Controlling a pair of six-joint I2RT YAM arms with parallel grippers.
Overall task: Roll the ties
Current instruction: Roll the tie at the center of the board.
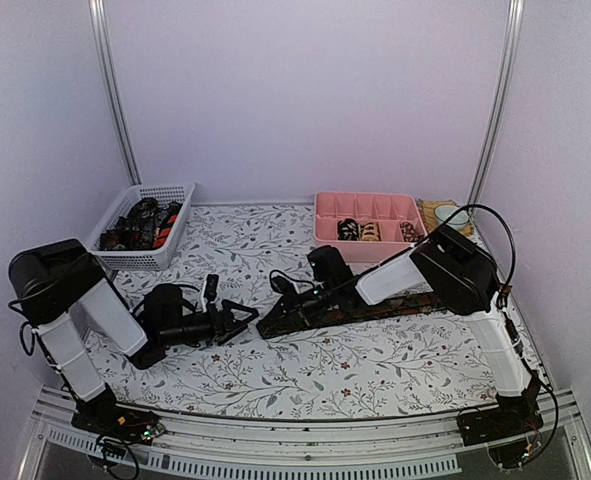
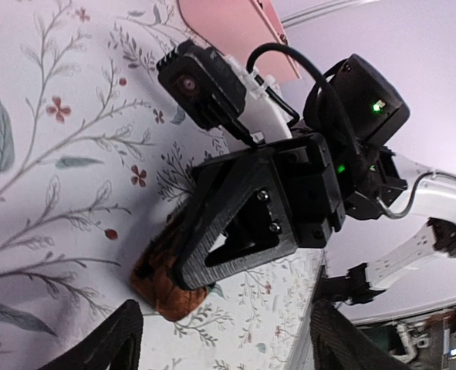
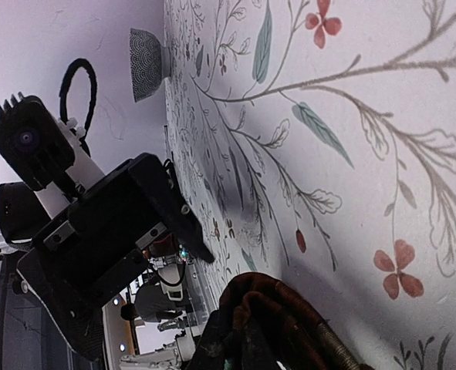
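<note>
A long dark brown tie (image 1: 375, 305) lies stretched across the table towards the right arm's base. My right gripper (image 1: 275, 321) is shut on its left end, which is folded over into a small bunch. In the left wrist view, its fingers (image 2: 212, 239) pinch this reddish-brown end (image 2: 160, 289) against the table. In the right wrist view the folded tie (image 3: 305, 324) fills the bottom edge. My left gripper (image 1: 243, 318) is open and empty, just left of that end; its jaws stand wide apart (image 2: 226, 312) and face the right gripper.
A pink compartment tray (image 1: 370, 205) at the back right holds three rolled ties (image 1: 372, 232). A white mesh basket (image 1: 115, 255) at the back left holds several loose ties (image 1: 145, 225). A tan item (image 1: 437, 210) lies right of the tray.
</note>
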